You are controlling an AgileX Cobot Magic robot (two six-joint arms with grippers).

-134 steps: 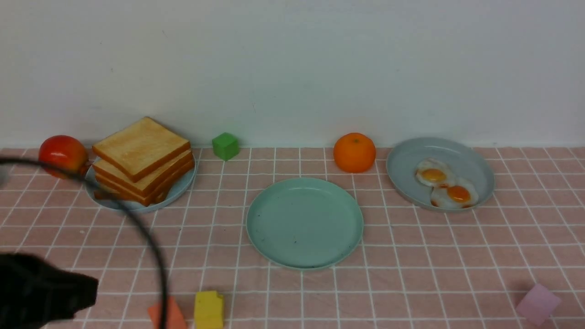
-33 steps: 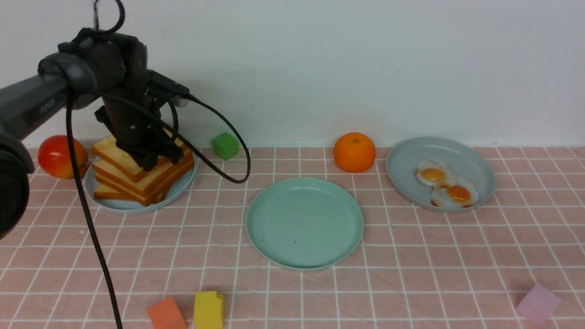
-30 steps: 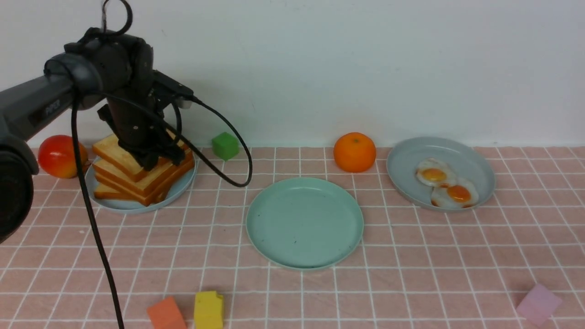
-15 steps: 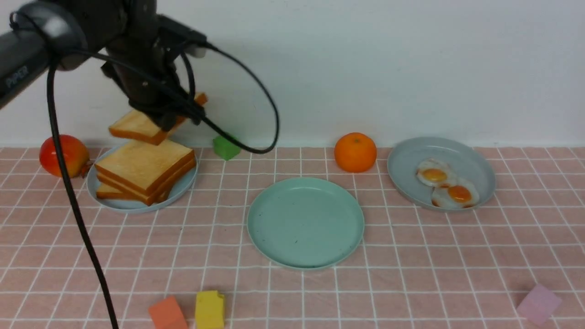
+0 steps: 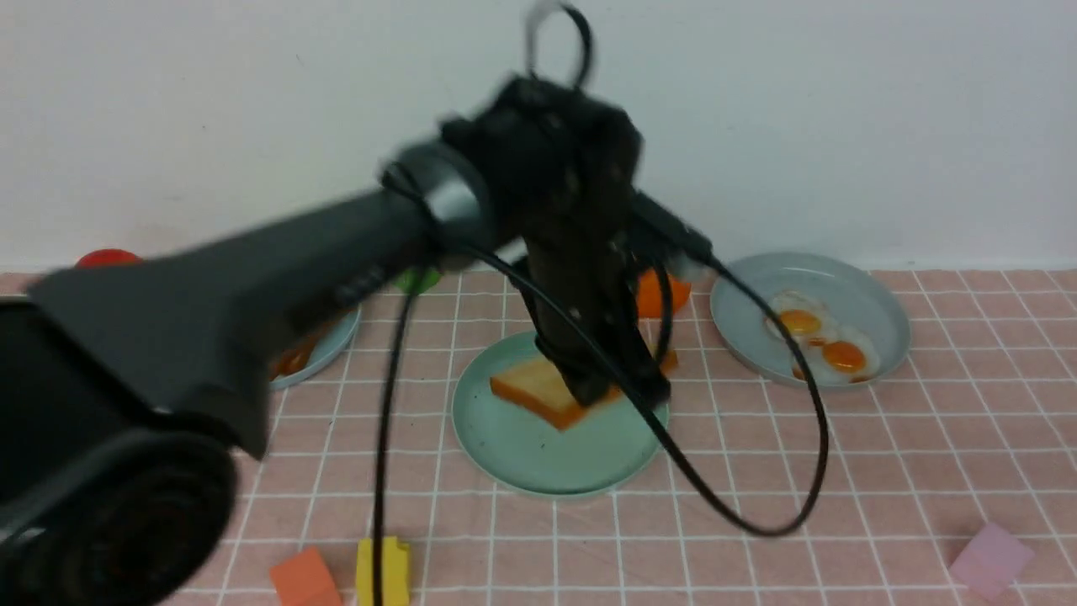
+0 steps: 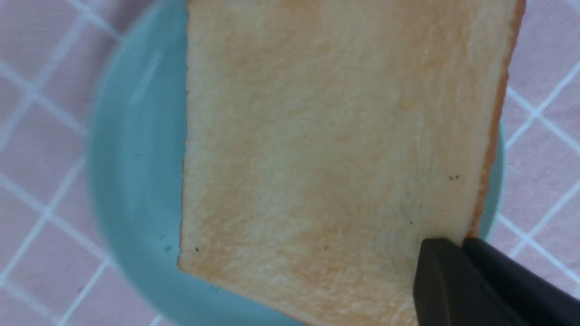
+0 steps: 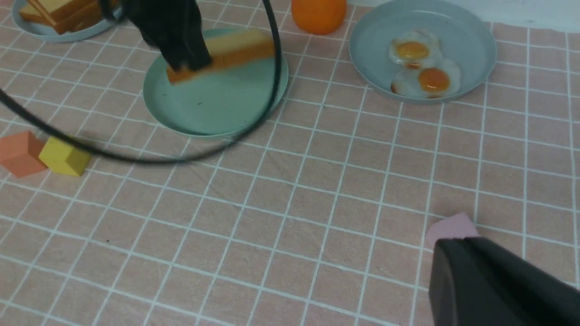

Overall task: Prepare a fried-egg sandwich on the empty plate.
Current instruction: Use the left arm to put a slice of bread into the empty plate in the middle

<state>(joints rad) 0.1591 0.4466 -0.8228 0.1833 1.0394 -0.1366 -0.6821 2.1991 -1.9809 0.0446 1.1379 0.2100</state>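
My left gripper (image 5: 607, 389) is shut on one edge of a toast slice (image 5: 538, 392) and holds it tilted, low over the far half of the mint-green plate (image 5: 522, 471). The left wrist view shows the slice's golden face (image 6: 326, 136) above the plate (image 6: 131, 181), with the gripper (image 6: 453, 242) pinching its crust. The right wrist view also shows the slice (image 7: 240, 45) over the plate (image 7: 213, 108). Two fried eggs (image 5: 820, 341) lie on the grey-blue plate (image 5: 883, 311) at the right. My right gripper (image 7: 457, 244) is shut and empty, high near the front right.
The other toast slices (image 7: 59, 9) sit on the pale blue plate (image 7: 45, 29) at far left, mostly hidden by my left arm in the front view. An orange (image 7: 317, 13) stands behind the mint plate. Orange (image 5: 307, 576), yellow (image 5: 383, 572) and pink (image 5: 989, 560) blocks lie near the front edge.
My left gripper closed on the top slice of the stack, lifted it, and carried it right and down to the mint-green plate. The eggs have not moved.
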